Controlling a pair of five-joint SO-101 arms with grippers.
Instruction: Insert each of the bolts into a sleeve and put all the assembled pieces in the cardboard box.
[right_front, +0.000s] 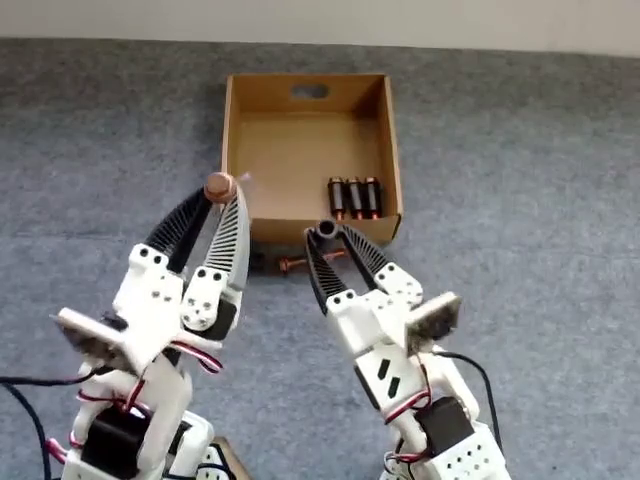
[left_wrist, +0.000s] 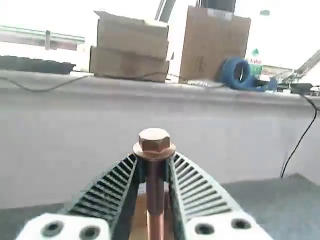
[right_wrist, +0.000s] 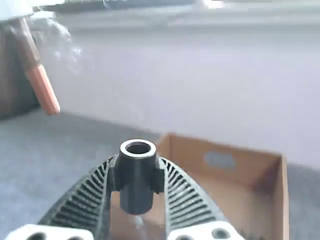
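Left gripper (right_front: 222, 192): clamping a copper bolt (right_front: 219, 186) head-up, hovering at the near left corner of the cardboard box (right_front: 232, 140).
Spare bolt (right_front: 300, 264): lying on the grey carpet (right_front: 520, 200), just in front of the cardboard box.
Right gripper (right_front: 326, 236): squeezing a black sleeve (right_front: 325, 229), hole pointing up, at the near wall.
Finished pieces (right_front: 355, 198): three sitting side by side inside, near right corner.
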